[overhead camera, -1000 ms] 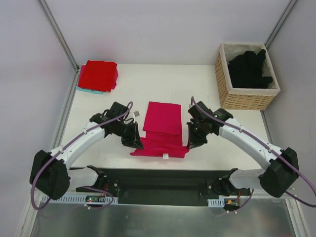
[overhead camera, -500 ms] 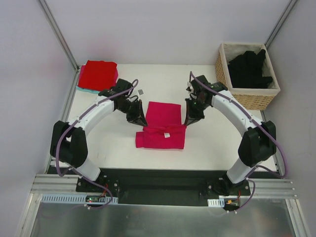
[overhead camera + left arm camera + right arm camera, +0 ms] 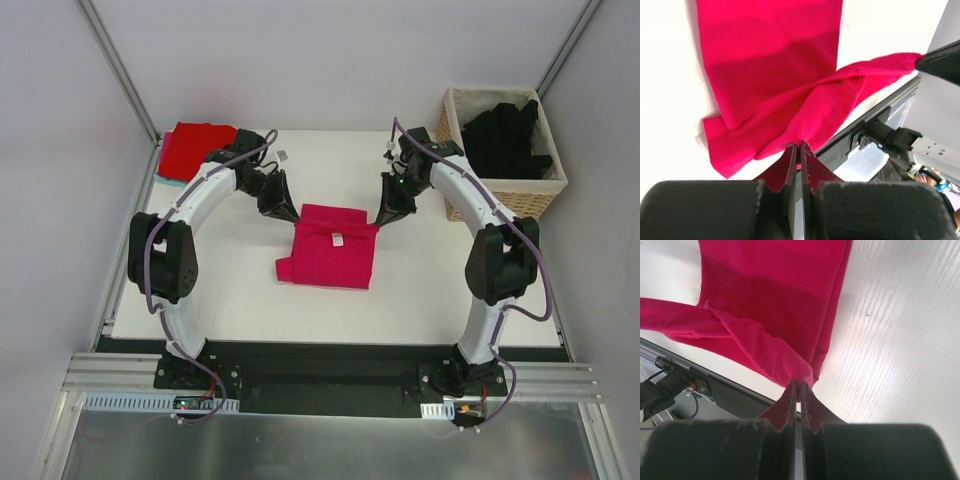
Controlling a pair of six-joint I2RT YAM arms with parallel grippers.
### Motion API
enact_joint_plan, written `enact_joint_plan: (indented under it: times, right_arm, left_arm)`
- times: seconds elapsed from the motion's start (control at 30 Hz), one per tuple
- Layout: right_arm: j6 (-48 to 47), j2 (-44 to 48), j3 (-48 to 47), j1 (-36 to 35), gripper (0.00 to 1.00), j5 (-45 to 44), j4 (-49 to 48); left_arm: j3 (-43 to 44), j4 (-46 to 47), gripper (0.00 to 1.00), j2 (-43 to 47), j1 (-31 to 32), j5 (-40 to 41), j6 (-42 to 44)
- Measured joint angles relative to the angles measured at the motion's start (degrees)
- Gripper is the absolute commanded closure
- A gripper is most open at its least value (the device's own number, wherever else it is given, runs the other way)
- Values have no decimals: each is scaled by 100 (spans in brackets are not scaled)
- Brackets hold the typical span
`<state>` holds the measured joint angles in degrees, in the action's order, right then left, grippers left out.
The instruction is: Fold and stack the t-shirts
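From above, the left arm (image 3: pixel 215 180) crosses the near corner of the red t-shirt stack (image 3: pixel 190 143), so its layers can't be counted, and the black t-shirts (image 3: pixel 505 135) in the wicker basket (image 3: pixel 490 200) merge into one dark heap. A small speck (image 3: pixel 285 155) on the table (image 3: pixel 450 290) is too tiny to name (likewise any print on the white label (image 3: pixel 338 238) of the magenta t-shirt (image 3: pixel 330 265)). At both wrists the cloth runs off the top edge, and the pinched fold vanishes between the pressed-together fingers of the left gripper (image 3: pixel 799 147) and right gripper (image 3: pixel 799 386).

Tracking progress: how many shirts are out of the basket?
At least 4 visible: magenta shirt mid-table, held by left gripper and right gripper; red shirt at far-left corner, pink and teal ones showing beneath.
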<state>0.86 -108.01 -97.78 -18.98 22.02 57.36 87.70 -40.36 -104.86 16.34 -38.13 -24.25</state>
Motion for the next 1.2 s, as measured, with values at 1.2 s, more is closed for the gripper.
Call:
enact_joint_plan:
  times: [1.2]
  right_arm:
    - [-284, -1738, -1167, 629, 99, 688, -592]
  left_arm:
    - [2111, 109, 100, -2365, -221, -31, -214]
